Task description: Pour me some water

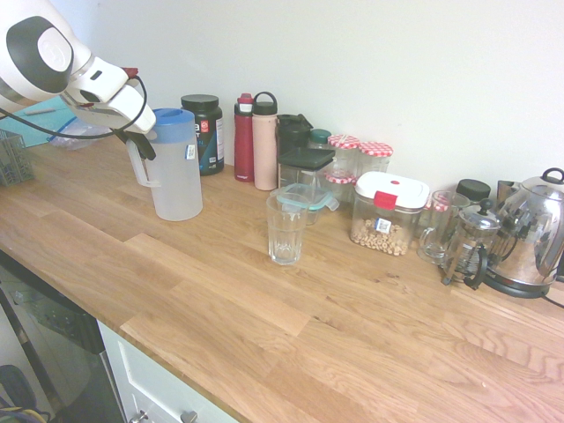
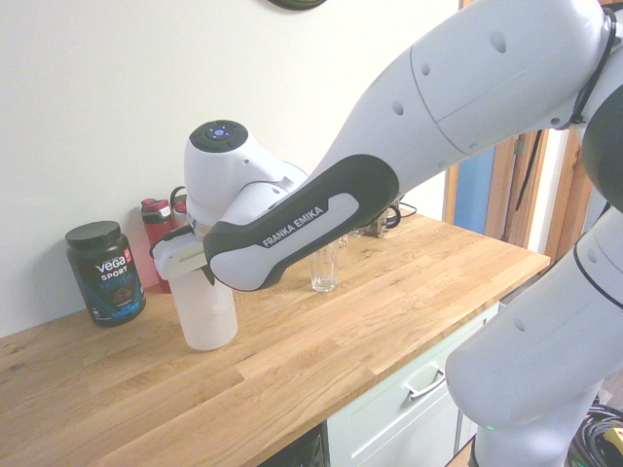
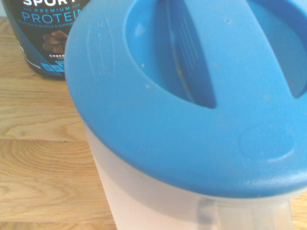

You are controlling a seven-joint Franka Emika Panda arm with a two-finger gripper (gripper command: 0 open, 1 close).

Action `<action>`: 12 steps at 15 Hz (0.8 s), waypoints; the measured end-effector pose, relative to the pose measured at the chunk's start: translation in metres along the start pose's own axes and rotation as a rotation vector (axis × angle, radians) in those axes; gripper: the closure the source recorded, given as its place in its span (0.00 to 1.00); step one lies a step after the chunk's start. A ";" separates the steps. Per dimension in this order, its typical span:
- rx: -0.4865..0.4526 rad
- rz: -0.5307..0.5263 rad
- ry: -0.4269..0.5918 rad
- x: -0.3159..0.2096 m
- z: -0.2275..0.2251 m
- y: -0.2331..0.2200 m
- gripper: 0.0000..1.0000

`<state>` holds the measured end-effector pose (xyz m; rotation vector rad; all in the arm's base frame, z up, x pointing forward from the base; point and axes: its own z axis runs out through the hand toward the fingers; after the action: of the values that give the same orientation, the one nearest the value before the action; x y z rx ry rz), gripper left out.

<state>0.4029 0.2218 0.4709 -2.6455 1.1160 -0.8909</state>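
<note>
1. A translucent white plastic pitcher with a blue lid point(image 1: 176, 167) stands upright on the light wooden countertop point(image 1: 291, 326), near the wall.
2. The white arm's two-finger gripper point(image 1: 139, 141) is at the pitcher's side handle, just below the lid; its jaws are clenched on the handle.
3. The water cannot be made out through the frosted pitcher wall; no level is visible.
4. An empty clear drinking glass point(image 1: 286, 227) stands upright on the countertop, apart from the pitcher.
5. A black protein tub point(image 1: 204, 132) stands just behind the pitcher, with a red bottle point(image 1: 244, 138) and a pink bottle point(image 1: 264, 141) beside it.
6. In the wrist view, the blue lid point(image 3: 192, 96) fills most of the frame.
</note>
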 end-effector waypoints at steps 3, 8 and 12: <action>0.002 0.000 0.001 -0.006 0.000 -0.001 0.00; 0.000 0.006 0.007 -0.010 -0.002 0.000 0.00; 0.001 0.010 0.020 -0.009 -0.003 0.000 0.00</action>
<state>0.3965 0.2285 0.4693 -2.6339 1.1315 -0.9172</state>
